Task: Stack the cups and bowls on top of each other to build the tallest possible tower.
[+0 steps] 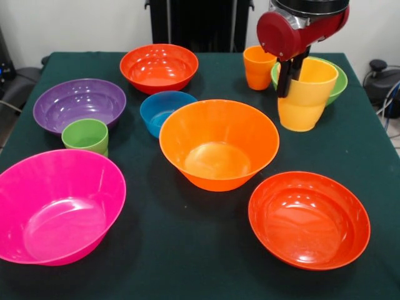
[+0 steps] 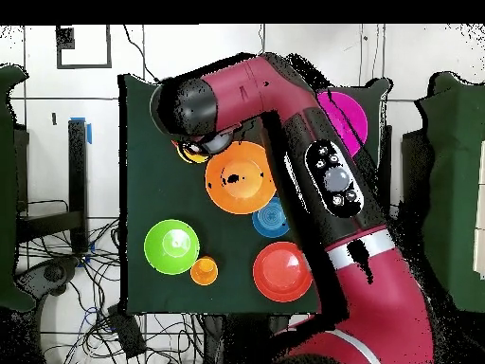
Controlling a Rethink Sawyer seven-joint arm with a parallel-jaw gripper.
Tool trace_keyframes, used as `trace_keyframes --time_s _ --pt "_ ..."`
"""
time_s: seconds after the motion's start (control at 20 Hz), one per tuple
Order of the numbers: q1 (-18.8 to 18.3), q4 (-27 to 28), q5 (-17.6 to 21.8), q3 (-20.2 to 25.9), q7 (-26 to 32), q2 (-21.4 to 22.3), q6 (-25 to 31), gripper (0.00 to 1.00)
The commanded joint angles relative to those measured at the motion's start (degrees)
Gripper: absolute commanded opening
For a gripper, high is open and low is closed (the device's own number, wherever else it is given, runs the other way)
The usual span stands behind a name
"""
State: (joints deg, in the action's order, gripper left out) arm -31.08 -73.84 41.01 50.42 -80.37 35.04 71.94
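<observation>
Front view
Gripper [image 1: 292, 75]: clamped on the yellow cup's [image 1: 305, 94] rim, cup lifted off the table [image 1: 206, 250].
Light orange bowl [image 1: 219, 144]: mid-table, empty.
Orange cup [image 1: 258, 67]: beside the lime green bowl [image 1: 337, 84].

Overhead view
Arm [image 2: 313, 171]: crossed the table, hiding the yellow cup [image 2: 192, 152] almost wholly.
Light orange bowl [image 2: 241, 177]: just beside that cup.

You see a table [image 1: 206, 262] covered in dark green cloth, soft and matt. The bowls on it, like the pink bowl [image 1: 56, 206] at one corner and the light orange bowl [image 1: 219, 144] in the middle, are smooth shiny plastic. The yellow cup [image 1: 306, 94] is glossy plastic too. The arm [image 1: 294, 28] has a shiny red shell.
</observation>
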Motion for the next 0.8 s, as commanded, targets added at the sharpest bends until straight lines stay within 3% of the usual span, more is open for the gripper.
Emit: trace_keyframes --time_s 0.05,0.8 --pt "0.1 4.9 5.9 -2.4 21.3 -4.3 0.9 0.0" --pt "-0.1 6.4 6.8 -3.2 24.6 -6.3 0.6 0.0"
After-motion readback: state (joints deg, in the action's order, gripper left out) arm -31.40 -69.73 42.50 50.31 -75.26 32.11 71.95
